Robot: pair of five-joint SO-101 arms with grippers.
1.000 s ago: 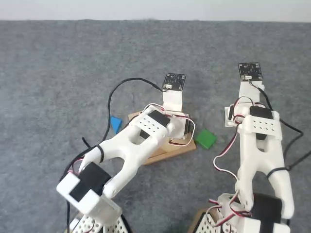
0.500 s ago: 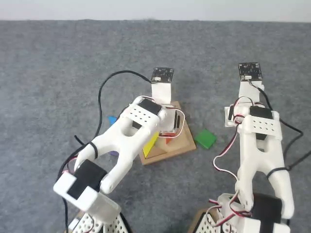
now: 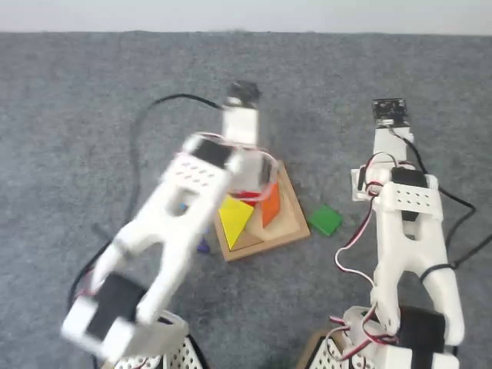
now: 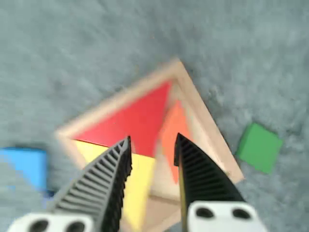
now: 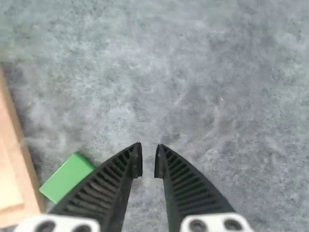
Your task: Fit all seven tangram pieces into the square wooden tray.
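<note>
3 coloured pieces lie in the tray [image 3: 292,223] in the high view: a yellow piece [image 3: 234,215], an orange piece [image 3: 269,206] beside it, and a red piece [image 3: 250,194] partly under your left arm [image 3: 181,207]. That arm reaches out over the tray. The tray sits turned corner-on, mid-bench [image 3: 92,115]. A green piece [image 3: 325,220] lies on the bench just beside the tray, on the side toward your right arm [image 3: 407,223]. On the tray's other side a blue piece [image 3: 182,206] and a purple sliver [image 3: 202,247] peek out from under the left arm.

From the left wrist, your left claw [image 4: 152,139] hangs above the tray [image 4: 200,108] with its fingers apart and nothing between them. Below it the red piece [image 4: 137,121] fills the tray's far corner, the orange piece [image 4: 171,133] lies along its edge, and the yellow piece [image 4: 142,183] sits against the red one. Bare wood shows in the nearest part of the tray. The green piece [image 4: 259,147] rests on the bench [image 4: 251,48] outside 1 rim, the blue piece [image 4: 24,164] outside the opposite one.

From the right wrist, your right claw [image 5: 147,147] is above bare bench [image 5: 217,72], fingers almost together with a thin slit between the tips, holding nothing. The green piece [image 5: 65,176] lies near it, between the claw and the tray's edge [image 5: 9,164].
</note>
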